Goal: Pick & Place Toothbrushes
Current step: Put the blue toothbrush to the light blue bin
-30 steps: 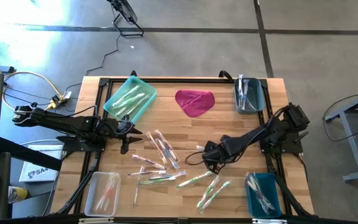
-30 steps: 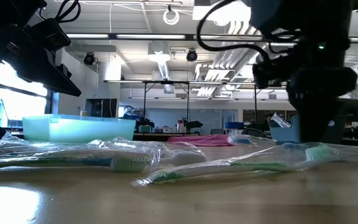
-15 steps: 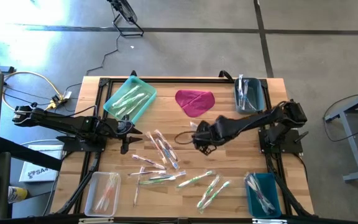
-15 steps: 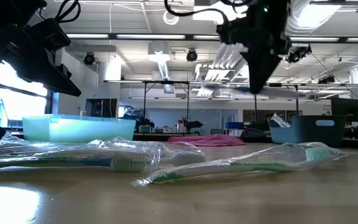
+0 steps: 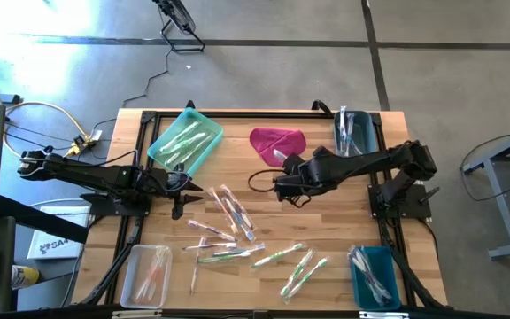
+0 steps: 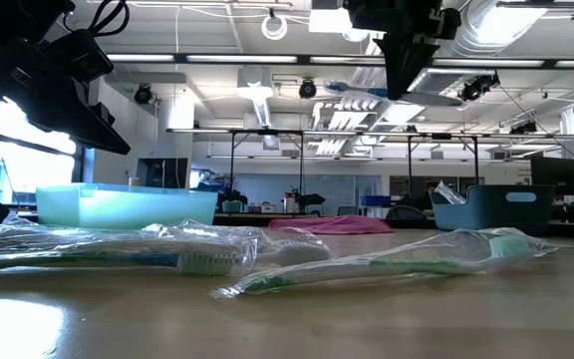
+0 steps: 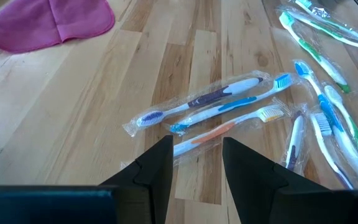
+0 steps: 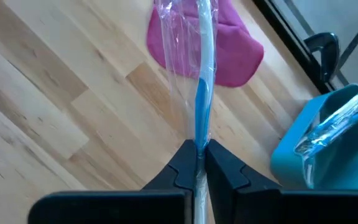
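Observation:
Several wrapped toothbrushes (image 5: 233,232) lie loose on the wooden table (image 5: 326,221); they show close up in the left wrist view (image 7: 241,99) and the low view (image 6: 367,264). My right gripper (image 5: 283,175) is raised above the table, by the near edge of the magenta cloth (image 5: 277,142), and is shut on a blue-and-white toothbrush (image 8: 201,74) in a clear wrapper. My left gripper (image 7: 194,162) waits open at the table's left side (image 5: 181,193), nothing between its fingers. My right gripper pinches the wrapped toothbrush's handle at its blue stretch (image 8: 200,134) between its two fingers (image 8: 219,168). The fingers slant down from the table's right side. The toothbrush sticks out ahead of the fingertips, over the cloth, clear of the table (image 6: 362,90).
A teal tray (image 5: 184,140) holding toothbrushes stands far left, a grey-blue bin (image 5: 354,135) far right, a clear bin (image 5: 147,273) near left and a blue bin (image 5: 374,276) near right. Black rails run along the table's left and right sides.
My right gripper has risen from the table and gone toward the far edge, up to the magenta cloth, tipping less steeply downward. It has stayed shut, and the toothbrush it holds is now high above the table.

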Tool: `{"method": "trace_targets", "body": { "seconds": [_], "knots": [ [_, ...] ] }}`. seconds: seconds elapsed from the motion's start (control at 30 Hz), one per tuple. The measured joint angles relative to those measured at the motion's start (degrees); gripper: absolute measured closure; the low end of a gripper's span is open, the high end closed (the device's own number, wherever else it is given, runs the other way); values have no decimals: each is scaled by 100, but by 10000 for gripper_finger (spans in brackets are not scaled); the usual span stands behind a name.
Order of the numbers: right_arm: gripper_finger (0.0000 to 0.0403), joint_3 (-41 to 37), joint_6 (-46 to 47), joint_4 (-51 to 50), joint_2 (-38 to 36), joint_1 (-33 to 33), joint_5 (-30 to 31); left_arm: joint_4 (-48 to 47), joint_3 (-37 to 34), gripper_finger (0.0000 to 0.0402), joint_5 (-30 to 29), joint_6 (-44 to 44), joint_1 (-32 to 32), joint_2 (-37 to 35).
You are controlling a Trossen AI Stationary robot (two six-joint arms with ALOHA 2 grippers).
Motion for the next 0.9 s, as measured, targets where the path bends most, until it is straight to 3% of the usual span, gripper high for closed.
{"method": "trace_targets", "body": {
  "seconds": [0.27,0.43,0.6,0.9],
  "knots": [
    [385,0,129,-82,0,-138,11,0,0,265,0,2,0,-2],
    [393,0,196,-411,0,-130,535,-1,0,265,0,1,0,-1],
    [393,-127,871,-867,-197,-124,1065,-2,0,265,0,0,-2,0],
    [393,-1469,1679,237,-1017,157,1488,-10,0,265,0,2,-2,0]
  ]
}}
